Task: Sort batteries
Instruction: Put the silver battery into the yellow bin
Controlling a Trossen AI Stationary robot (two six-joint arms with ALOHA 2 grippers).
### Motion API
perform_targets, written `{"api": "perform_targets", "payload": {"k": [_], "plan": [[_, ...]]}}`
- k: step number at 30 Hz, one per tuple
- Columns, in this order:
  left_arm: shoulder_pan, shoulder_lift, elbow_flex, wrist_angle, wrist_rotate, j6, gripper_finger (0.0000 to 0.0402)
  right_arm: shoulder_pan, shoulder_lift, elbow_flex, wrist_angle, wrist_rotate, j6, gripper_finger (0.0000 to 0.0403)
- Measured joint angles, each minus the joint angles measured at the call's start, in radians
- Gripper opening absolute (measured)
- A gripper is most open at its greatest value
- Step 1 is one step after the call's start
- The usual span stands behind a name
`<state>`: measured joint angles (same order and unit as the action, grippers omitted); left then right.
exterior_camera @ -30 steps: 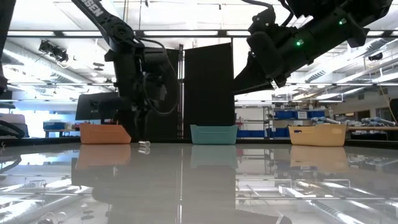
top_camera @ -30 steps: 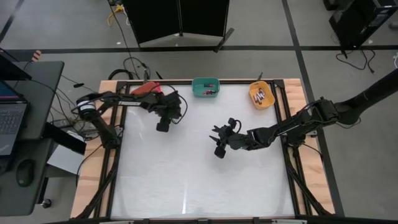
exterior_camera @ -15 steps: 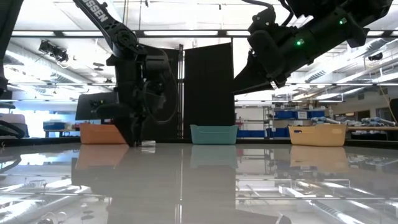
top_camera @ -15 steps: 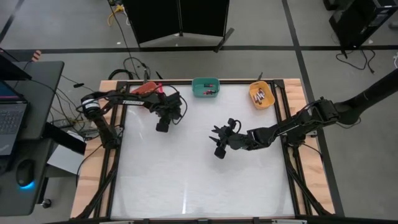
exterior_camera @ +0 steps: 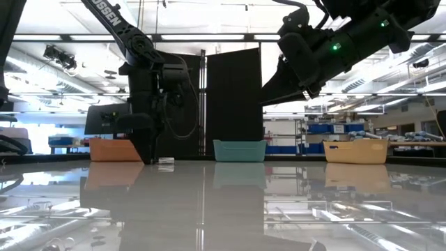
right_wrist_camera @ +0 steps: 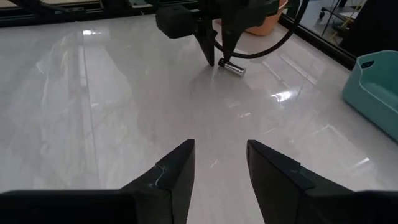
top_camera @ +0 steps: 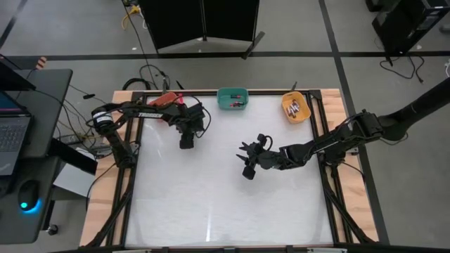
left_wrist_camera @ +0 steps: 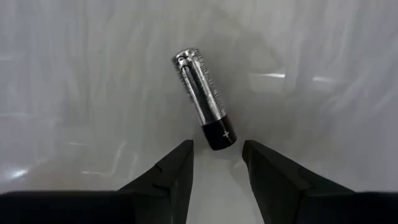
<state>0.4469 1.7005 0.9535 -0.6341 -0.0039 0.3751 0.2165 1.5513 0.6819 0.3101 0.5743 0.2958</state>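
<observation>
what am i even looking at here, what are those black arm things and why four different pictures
It is a two-armed robot at a white table, sorting batteries. One picture looks straight down from above, one looks level across the tabletop, and two come from cameras on the wrists.

The left claw is down at the table with its fingers open, just short of one silvery battery with a dark end, which lies loose on the surface. The right claw hovers open over the middle of the table, holding nothing.

Along the far edge stand an orange bin, a teal bin and a yellow bin; the teal and yellow ones already hold small items.
</observation>
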Motion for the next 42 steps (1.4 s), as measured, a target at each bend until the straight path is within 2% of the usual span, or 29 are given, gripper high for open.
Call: {"api": "perform_targets", "payload": {"k": [6, 27, 31, 39, 42], "plan": [[0.000, 0.000, 0.000, 0.009, 0.041, -0.051, 0.0156, 0.000, 0.000, 0.000, 0.001, 0.000, 0.000, 0.0154], [0.012, 0.002, -0.002, 0.068, 0.060, -0.219, 0.0153, 0.000, 0.000, 0.000, 0.002, 0.000, 0.000, 0.0151], [0.013, 0.002, 0.000, 0.061, 0.050, -0.222, 0.0129, 0.000, 0.000, 0.000, 0.002, 0.000, 0.000, 0.0151], [0.012, 0.001, 0.000, 0.067, 0.041, -0.223, 0.0055, 0.000, 0.000, 0.000, 0.002, 0.000, 0.000, 0.0150], [0.011, 0.001, 0.000, 0.079, 0.041, -0.221, 0.0047, 0.000, 0.000, 0.000, 0.002, 0.000, 0.000, 0.0149]]}}
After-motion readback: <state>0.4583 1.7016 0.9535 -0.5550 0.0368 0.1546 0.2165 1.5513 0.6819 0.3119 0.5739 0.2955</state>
